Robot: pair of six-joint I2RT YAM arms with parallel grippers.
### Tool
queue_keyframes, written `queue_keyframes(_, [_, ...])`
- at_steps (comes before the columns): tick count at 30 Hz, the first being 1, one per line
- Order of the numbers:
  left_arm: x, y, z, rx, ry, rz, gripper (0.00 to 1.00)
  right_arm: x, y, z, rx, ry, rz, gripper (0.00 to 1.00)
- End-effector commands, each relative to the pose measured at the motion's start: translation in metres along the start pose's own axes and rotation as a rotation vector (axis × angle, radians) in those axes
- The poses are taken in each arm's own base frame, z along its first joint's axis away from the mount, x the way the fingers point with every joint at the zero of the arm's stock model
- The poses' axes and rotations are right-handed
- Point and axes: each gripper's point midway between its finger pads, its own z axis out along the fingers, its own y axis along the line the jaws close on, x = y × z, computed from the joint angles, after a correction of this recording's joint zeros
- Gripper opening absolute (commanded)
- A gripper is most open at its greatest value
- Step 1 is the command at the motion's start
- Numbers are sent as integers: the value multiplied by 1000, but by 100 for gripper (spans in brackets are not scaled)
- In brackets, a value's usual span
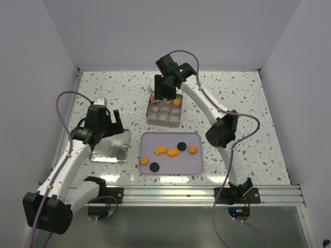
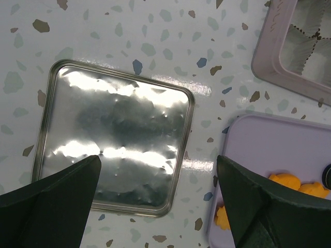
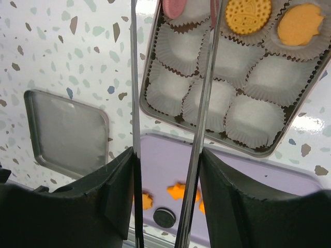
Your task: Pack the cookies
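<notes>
A: Now, how are the cookies [image 1: 172, 152] being expected to handle?

B: They are being judged light, thin and stiff, and probably brittle, so only a gentle pinch is being called for. Each is best being taken across its rim, at two opposite edges, not on the flat face. On the smooth tray [image 1: 186, 166] a piece is likely to skid if it is being nudged from one side only.

A: And what is being held?

B: What look like tongs [image 3: 134, 77] are being clamped between the fingers of the right gripper [image 3: 166, 155], over the tin [image 1: 163, 123]. Their blades are being kept apart, and the pink cookie [image 3: 176, 8] is lying in a corner cup between them, touched by neither. The left gripper [image 2: 158, 160] is being held wide open, with nothing in it, above the lid [image 2: 114, 139]. The lid is lying flat on the table [image 1: 248, 103], just beside the tray.

A: How are the containers being filled?

B: Nine paper cups are being shown in the tin. Three along one edge are being occupied: by the pink cookie, a round orange cookie [image 3: 248, 14] and a fish-like orange cookie [image 3: 299, 23]. The other six are standing empty. On the tray, four orange pieces and two black cookies [image 1: 181, 145] are lying scattered. The packing is therefore being judged about a third done.
</notes>
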Motion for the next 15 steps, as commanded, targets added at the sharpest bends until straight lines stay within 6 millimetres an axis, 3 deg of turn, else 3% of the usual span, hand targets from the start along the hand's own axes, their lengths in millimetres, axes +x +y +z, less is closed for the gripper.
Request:
queue_keyframes(1, [-9, -1, 0, -1, -34, -5, 100, -16, 8, -11, -41, -57, -6, 53])
queue_keyframes(6, [-9, -1, 0, -2, -32, -3, 100, -21, 11, -25, -60, -85, -3, 52])
queue_keyframes(10, [-10, -1, -1, 0, -35, -4, 100, -24, 13, -47, -79, -111, 4, 52])
queue_keyframes(15, [-8, -1, -1, 1, -33, -1, 100, -15, 20, -69, -100, -113, -11, 52])
